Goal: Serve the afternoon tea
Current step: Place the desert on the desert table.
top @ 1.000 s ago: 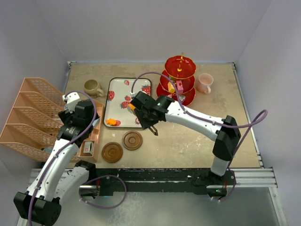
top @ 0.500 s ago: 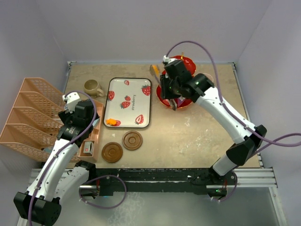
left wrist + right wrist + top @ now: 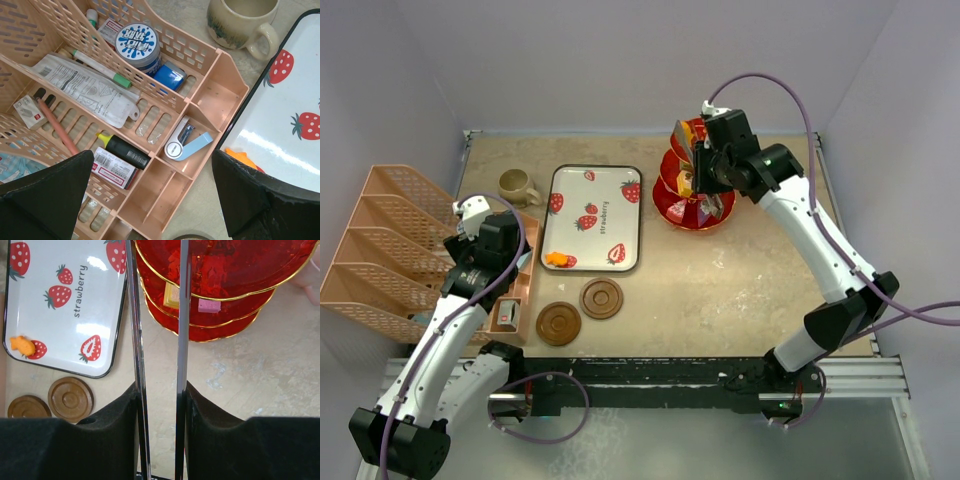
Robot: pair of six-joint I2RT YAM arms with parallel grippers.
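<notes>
Right pincer point(image 3: 159, 405) clenches the tweezers point(image 3: 182, 315) at the stand point(image 3: 200, 332), where sweets point(image 3: 208, 305) already sit. One orange sweet point(image 3: 22, 345) waits on the tray point(image 3: 65, 270), coasters point(image 3: 70, 399) lie bare, and left pincer point(image 3: 150, 195) hangs spread wide.

The stand point(image 3: 260, 265) gleams: red see-through plastic, glossy, with gold-toned rims. The tweezers point(image 3: 182, 315) are bare polished metal, mirror-bright. The tray point(image 3: 60, 325) is white and smooth, shiny enough to throw glare. The coasters point(image 3: 70, 399) look like brown wood, grooved in rings, with a dull sheen. The mug point(image 3: 235, 30) is speckled glazed ceramic. The organizer point(image 3: 220, 90) is peach plastic, matt and perforated. The tabletop point(image 3: 240, 380) is beige, rough and mottled.
</notes>
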